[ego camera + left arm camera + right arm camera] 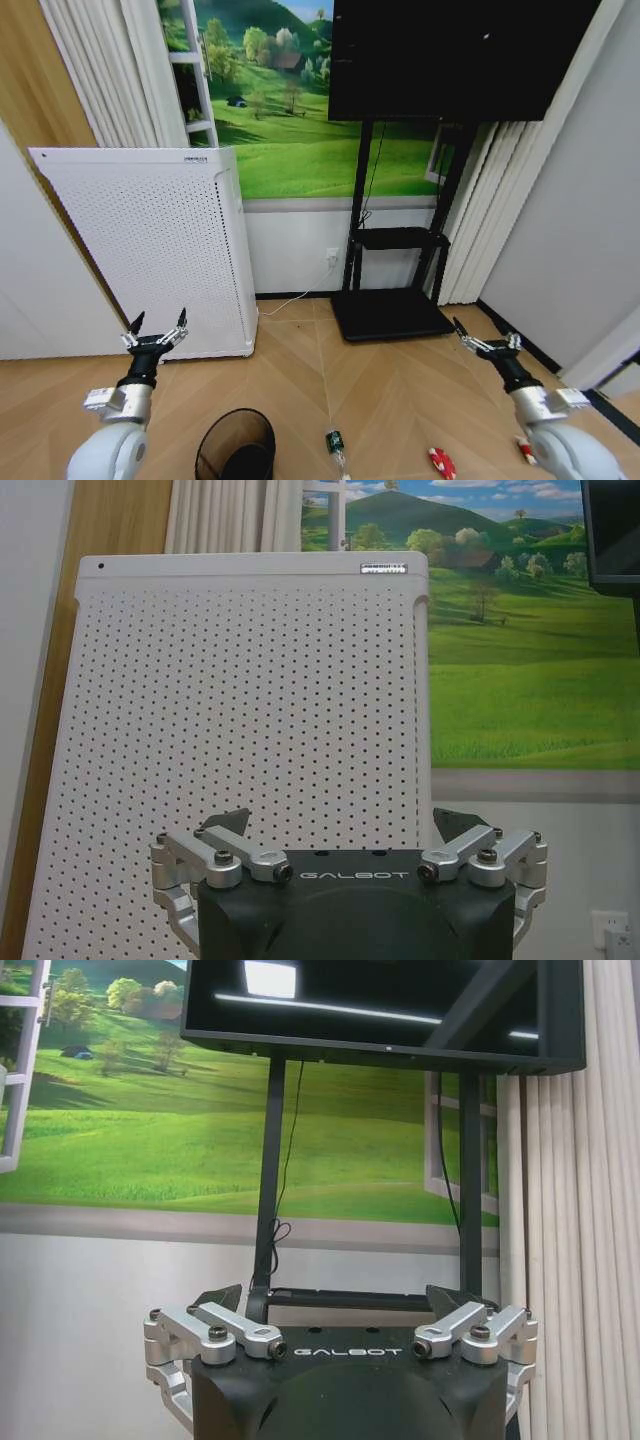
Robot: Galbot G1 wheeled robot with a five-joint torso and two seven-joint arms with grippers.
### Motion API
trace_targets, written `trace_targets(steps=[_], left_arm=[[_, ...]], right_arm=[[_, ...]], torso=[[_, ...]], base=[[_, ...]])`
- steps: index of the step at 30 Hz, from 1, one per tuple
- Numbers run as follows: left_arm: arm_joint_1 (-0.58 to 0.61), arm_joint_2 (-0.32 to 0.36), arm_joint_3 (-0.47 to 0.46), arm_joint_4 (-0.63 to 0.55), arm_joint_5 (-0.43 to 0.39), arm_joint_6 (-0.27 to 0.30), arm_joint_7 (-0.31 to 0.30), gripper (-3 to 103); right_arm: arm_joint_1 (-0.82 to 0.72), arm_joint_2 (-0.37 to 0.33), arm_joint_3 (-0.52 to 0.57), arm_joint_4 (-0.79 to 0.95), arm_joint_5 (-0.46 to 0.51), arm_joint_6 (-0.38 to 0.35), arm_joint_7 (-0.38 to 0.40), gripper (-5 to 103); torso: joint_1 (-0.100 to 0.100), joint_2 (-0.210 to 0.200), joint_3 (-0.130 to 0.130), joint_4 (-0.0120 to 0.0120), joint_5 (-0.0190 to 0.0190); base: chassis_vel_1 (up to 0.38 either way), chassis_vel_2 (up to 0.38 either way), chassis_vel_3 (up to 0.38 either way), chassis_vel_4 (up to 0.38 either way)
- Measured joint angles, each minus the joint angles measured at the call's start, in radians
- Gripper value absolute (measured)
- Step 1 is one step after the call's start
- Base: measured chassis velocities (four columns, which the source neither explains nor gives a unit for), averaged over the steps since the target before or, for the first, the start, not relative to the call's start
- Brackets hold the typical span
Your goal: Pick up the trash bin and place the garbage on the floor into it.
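Your left tool [155, 333] and right tool [486, 341] both hang raised with fingers spread apart and nothing in them, aimed at the white perforated appliance [160, 250] and the monitor stand [392, 300] rather than at the floor — reach down blind from here and you risk tipping the light trash bin [236, 447] or kicking litter away. The bin — black wire mesh, upright, see-through — sits low on the wood floor [380, 390] between your arms, with the green-labelled bottle [336, 447] just beside it and two red-and-white wrappers [442, 463] [526, 450] farther right.
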Motion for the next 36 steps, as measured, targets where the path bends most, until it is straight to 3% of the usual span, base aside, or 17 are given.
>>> trace_targets(steps=[24,26,27,28,29,30,31,34,36], left_arm=[[-0.003,-0.017,0.013,-0.001,0.007,0.020,-0.009,100],[0.014,-0.019,0.023,-0.033,-0.005,0.079,-0.060,100],[0.014,-0.019,0.023,-0.033,-0.005,0.079,-0.060,100],[0.050,-0.024,0.026,-0.087,-0.032,0.166,-0.106,100],[0.050,-0.024,0.026,-0.087,-0.032,0.166,-0.106,100],[0.100,-0.031,0.025,-0.147,-0.057,0.229,-0.148,100],[0.100,-0.031,0.025,-0.147,-0.057,0.229,-0.148,100],[0.266,-0.055,0.020,-0.256,-0.190,0.386,-0.239,100],[0.293,-0.071,0.019,-0.257,-0.214,0.409,-0.255,100]], right_arm=[[0.007,0.001,-0.006,-0.019,0.002,0.006,-0.014,100],[0.011,0.000,-0.010,-0.029,0.001,0.005,-0.014,100],[0.011,0.000,-0.010,-0.029,0.001,0.005,-0.014,100],[0.010,0.001,-0.015,-0.043,-0.003,0.005,-0.016,100],[0.010,0.001,-0.015,-0.043,-0.003,0.005,-0.016,100],[0.009,0.002,-0.020,-0.058,-0.005,0.009,-0.019,100],[0.009,0.002,-0.020,-0.058,-0.005,0.009,-0.019,100],[0.012,0.018,-0.046,-0.100,-0.023,0.023,-0.027,100],[0.013,0.022,-0.052,-0.110,-0.026,0.023,-0.028,100]], torso=[[-0.019,-0.077,-0.058,-0.0001,0.0000],[-0.022,-0.089,-0.067,-0.0001,0.0000],[-0.022,-0.089,-0.067,-0.0001,0.0000],[-0.023,-0.095,-0.071,-0.0001,0.0000],[-0.023,-0.095,-0.071,-0.0001,0.0000],[-0.024,-0.096,-0.072,-0.0002,0.0000],[-0.024,-0.096,-0.072,-0.0002,0.0000],[-0.024,-0.095,-0.072,0.0001,0.0002],[-0.024,-0.095,-0.072,0.0000,0.0003]], base=[[0.000,0.000,0.000,0.000],[0.000,0.000,0.000,0.000],[0.000,0.000,0.000,0.000],[0.000,0.000,0.000,0.000],[0.000,0.000,0.000,0.000],[0.000,0.000,0.000,0.000],[0.000,0.000,0.000,0.000],[0.000,0.000,0.000,0.000],[0.000,0.000,0.000,0.000]])
